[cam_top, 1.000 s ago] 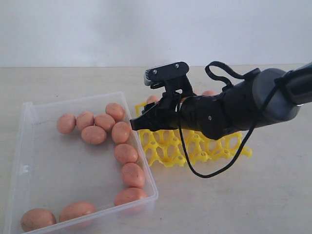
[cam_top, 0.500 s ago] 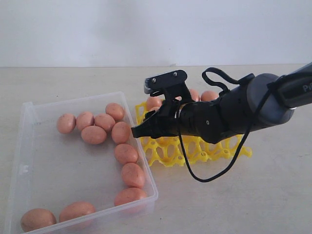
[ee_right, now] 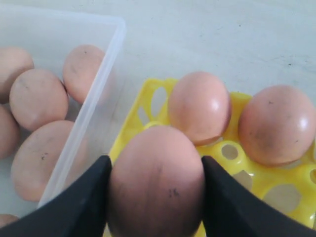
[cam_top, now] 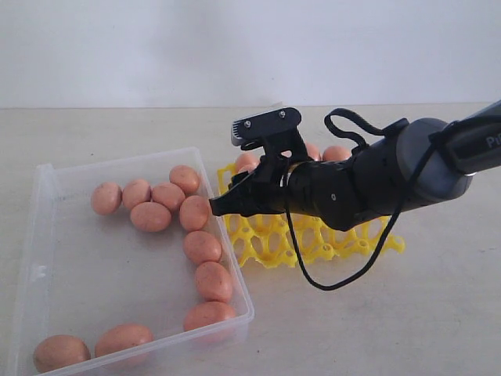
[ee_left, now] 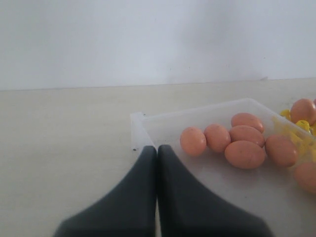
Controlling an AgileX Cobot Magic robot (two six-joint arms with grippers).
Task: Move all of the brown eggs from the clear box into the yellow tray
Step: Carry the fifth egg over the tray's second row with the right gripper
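1. the pale surface [cam_top: 391,329] carries everything; the clear box [cam_top: 102,274] sits on the left and the yellow tray [cam_top: 344,243] just beside the box's right wall.
2. the clear box holds about eleven brown eggs [cam_top: 150,216]: a cluster at the far end, a line down the right wall and two at the near corner.
3. the yellow tray has a few eggs seated in its far cups; its near cups look empty, though the arm hides part of it.
4. the right end effector [cam_top: 223,205] hovers over the tray's edge nearest the box, its jaws gripping one egg [ee_right: 157,177] by the sides, just in front of two seated eggs.
5. the left end effector [ee_left: 157,163] stays raised above the table, away from the box, fingers pressed together and holding nothing.
6. the step in hand looks like placing: the carried egg is over the tray but not yet in a cup.
7. the next move calls for centring it over a free cup, lowering gently clear of its seated neighbours, then releasing.
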